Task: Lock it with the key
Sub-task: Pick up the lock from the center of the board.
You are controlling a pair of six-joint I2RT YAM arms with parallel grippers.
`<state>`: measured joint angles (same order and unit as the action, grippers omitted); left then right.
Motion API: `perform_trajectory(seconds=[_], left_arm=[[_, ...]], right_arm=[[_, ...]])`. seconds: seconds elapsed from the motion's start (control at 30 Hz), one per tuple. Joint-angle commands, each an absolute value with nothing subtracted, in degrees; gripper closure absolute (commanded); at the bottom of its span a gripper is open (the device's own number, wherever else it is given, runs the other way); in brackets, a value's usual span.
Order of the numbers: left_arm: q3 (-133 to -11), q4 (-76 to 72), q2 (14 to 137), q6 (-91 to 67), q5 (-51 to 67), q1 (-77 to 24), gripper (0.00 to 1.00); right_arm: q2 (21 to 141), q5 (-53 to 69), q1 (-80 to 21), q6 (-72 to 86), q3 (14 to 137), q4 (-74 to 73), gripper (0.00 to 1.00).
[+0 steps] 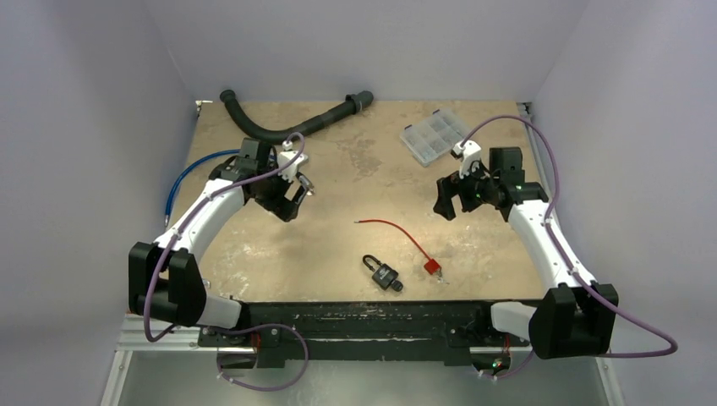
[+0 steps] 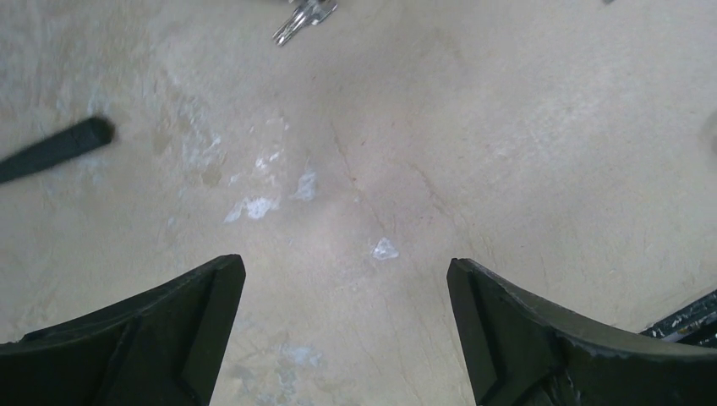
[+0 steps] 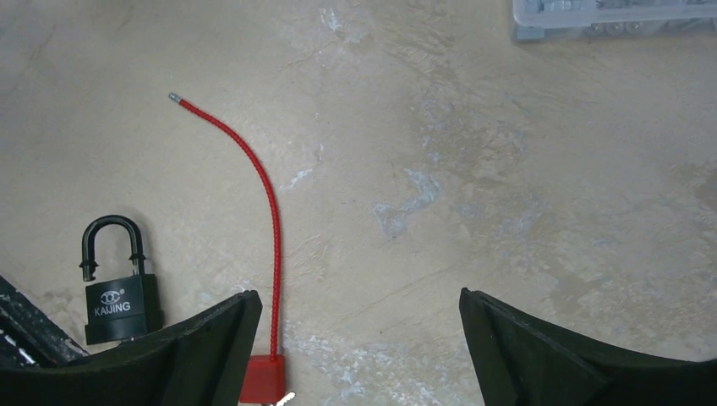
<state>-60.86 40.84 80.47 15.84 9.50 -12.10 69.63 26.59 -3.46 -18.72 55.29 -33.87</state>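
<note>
Locking looks unstarted: your left gripper (image 2: 347, 269) and right gripper (image 3: 361, 298) hang spread and empty, clear of the red lock body (image 3: 261, 378). The key (image 3: 285, 397) lies against that body; the cable (image 3: 263, 182) trails from it, unfastened.

the top camera sits high behind the arm bases, looking steeply down over the whole bench (image 1: 355, 161). each wrist camera looks down at the bench from close, out between its own spread fingers: the left claw (image 2: 347, 271), the right claw (image 3: 359, 300). the right wrist view shares with the top view the red cable lock (image 3: 261, 378), black padlock (image 3: 123, 309) and clear box (image 3: 609, 17) corner.
</note>
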Motion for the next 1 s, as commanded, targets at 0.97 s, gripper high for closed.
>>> perform_trajectory(seconds=[0.97], left_arm=[[-69.5,36.2,99.4,66.5,37.2,-55.7,0.0]], right_arm=[[65.4,30.8,7.9,-5.5,55.7,-33.9,0.01]])
